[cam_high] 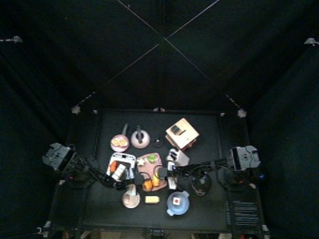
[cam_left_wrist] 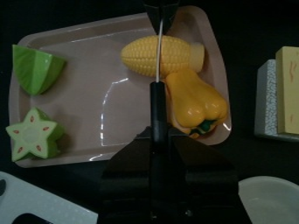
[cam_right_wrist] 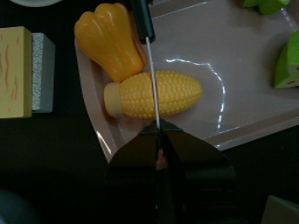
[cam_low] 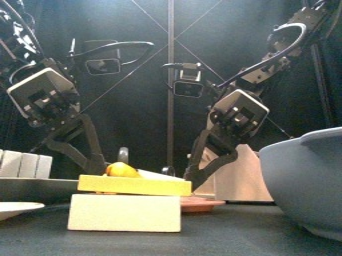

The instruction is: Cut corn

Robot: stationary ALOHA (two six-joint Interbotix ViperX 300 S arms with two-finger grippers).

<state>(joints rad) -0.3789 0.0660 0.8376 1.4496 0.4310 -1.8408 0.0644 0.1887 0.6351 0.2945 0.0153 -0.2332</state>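
Observation:
The yellow corn cob lies on a pink tray beside an orange pepper. My left gripper is shut on a knife. Its dark handle passes over the pepper and its thin blade rests across the middle of the corn. In the right wrist view the blade crosses the corn and runs toward my right gripper. That gripper is shut, with its tips at the tray rim next to the corn. In the top view both grippers meet over the tray.
A green wedge and a green star piece lie on the tray's other side. A wooden block stands beside the tray. Bowls, a box and a blue bowl surround it. A large bowl stands near the front.

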